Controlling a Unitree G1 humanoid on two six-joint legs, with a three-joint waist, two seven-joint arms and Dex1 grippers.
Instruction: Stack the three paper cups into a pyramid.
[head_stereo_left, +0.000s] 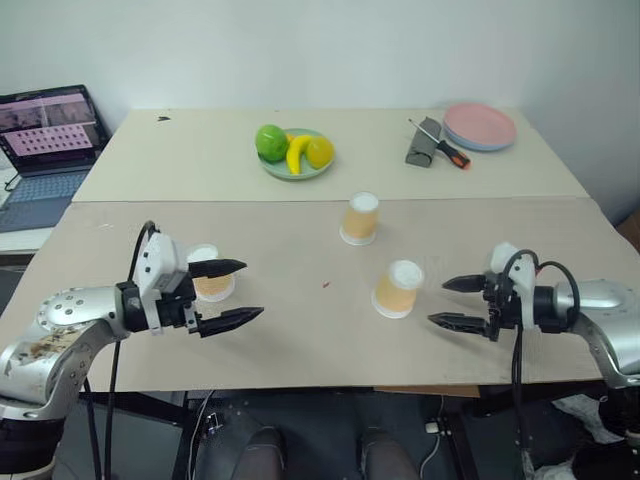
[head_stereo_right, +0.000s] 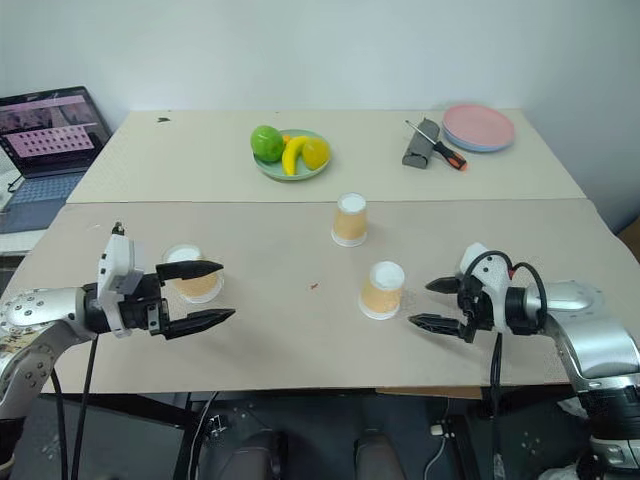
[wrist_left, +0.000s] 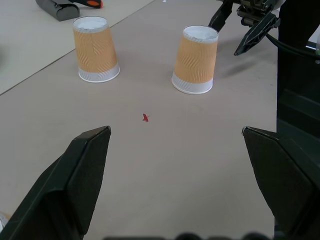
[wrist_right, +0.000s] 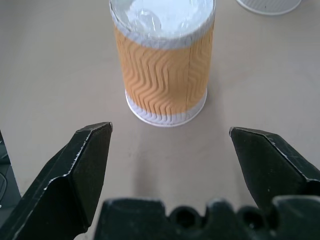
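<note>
No stacking is done yet: the three cups stand apart on the bench (head_stereo_left: 300, 340), each upside down with its white base on top, none touching another. One cup (head_stereo_left: 213, 284) sits at the left, just behind the left claw (head_stereo_left: 233, 293), seen between its two fingers but, as far as I can tell, not gripped. A second cup (head_stereo_left: 399, 289) stands near the middle, just beside the right claw (head_stereo_left: 455, 302), which points at it with nothing in it. The third cup (head_stereo_left: 361, 218) stands farther back, near the bench's seam. Both claws are spread wide and empty.

To my judgement the whole job is left: two cups must be brought side by side as a base, then the third set on top across them.

Counted: three cups, two claws. At the back, one green plate (head_stereo_left: 272, 168) holding four fruits, one pink plate (head_stereo_left: 480, 127), one screwdriver (head_stereo_left: 443, 146) by a grey block (head_stereo_left: 421, 143), and one laptop (head_stereo_left: 45, 150) off to the left.
</note>
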